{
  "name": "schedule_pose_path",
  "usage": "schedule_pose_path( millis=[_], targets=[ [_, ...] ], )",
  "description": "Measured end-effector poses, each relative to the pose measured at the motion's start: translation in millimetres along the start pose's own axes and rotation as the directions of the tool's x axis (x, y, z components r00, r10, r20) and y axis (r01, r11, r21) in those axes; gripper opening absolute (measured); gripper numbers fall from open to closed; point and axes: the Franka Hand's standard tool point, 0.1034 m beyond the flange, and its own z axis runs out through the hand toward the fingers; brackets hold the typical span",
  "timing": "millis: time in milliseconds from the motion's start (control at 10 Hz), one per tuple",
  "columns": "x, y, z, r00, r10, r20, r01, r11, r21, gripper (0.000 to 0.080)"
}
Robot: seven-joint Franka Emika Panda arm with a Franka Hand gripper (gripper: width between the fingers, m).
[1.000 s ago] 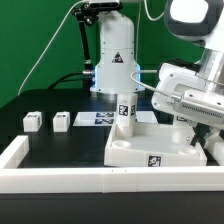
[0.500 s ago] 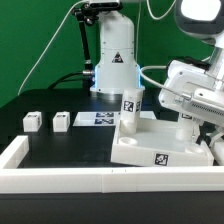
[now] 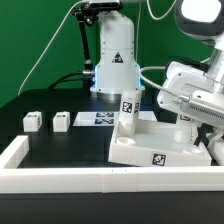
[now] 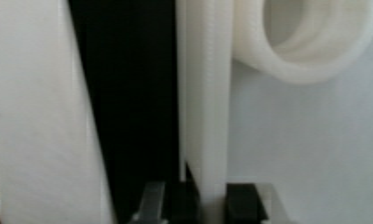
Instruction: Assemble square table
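The square table's white slab (image 3: 150,148) lies at the exterior view's right, with a tag on its front rim. One white leg (image 3: 127,112) stands upright in its far left corner. My gripper (image 3: 201,130) is at the slab's right side, shut on its raised edge. In the wrist view the gripper (image 4: 209,196) pinches that thin white edge (image 4: 204,100) between dark fingers (image 4: 163,203), and a round corner socket (image 4: 325,40) shows beyond. Two loose legs (image 3: 33,121) (image 3: 62,121) sit on the black table at the exterior view's left.
The marker board (image 3: 98,119) lies flat behind the slab. A long low white border wall (image 3: 60,178) runs along the front and turns back at the left. The robot's white base (image 3: 113,60) stands at the back, with cables around it.
The slab, with its leg, has shifted a little toward the exterior view's right along with my gripper; most of that happened in the first half second. The grip stays shut.
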Motion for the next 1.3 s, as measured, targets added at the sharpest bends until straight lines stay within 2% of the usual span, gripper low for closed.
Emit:
schedule_pose_path(
  millis=[400,500,600,700,800,900,1000,1200,1300],
  targets=[
    [-0.8,-1.3,0.6,1.0,0.003,0.0,-0.003,1.0,-0.003,0.0057],
    [-4.9,-3.0,1.1,1.0,0.011,0.009,-0.011,1.0,-0.022,0.0057],
    [-5.0,-4.1,1.5,1.0,0.015,0.008,-0.015,1.0,-0.021,0.0057],
    [-6.7,-4.2,1.5,1.0,0.01,0.013,-0.009,0.999,-0.031,0.0057],
    [-16.3,-5.8,1.2,0.999,-0.005,0.047,0.01,0.994,-0.108,0.0057],
    [-25.2,-12.7,1.1,0.998,-0.005,0.07,0.016,0.987,-0.159,0.0057],
    [-27.8,-16.4,1.1,0.998,-0.016,0.068,0.027,0.986,-0.165,0.0057],
    [-28.8,-21.7,3.0,0.996,-0.076,0.053,0.085,0.976,-0.201,0.0057],
    [-28.1,-19.1,0.5,0.997,-0.06,0.044,0.067,0.977,-0.203,0.0057]
  ],
)
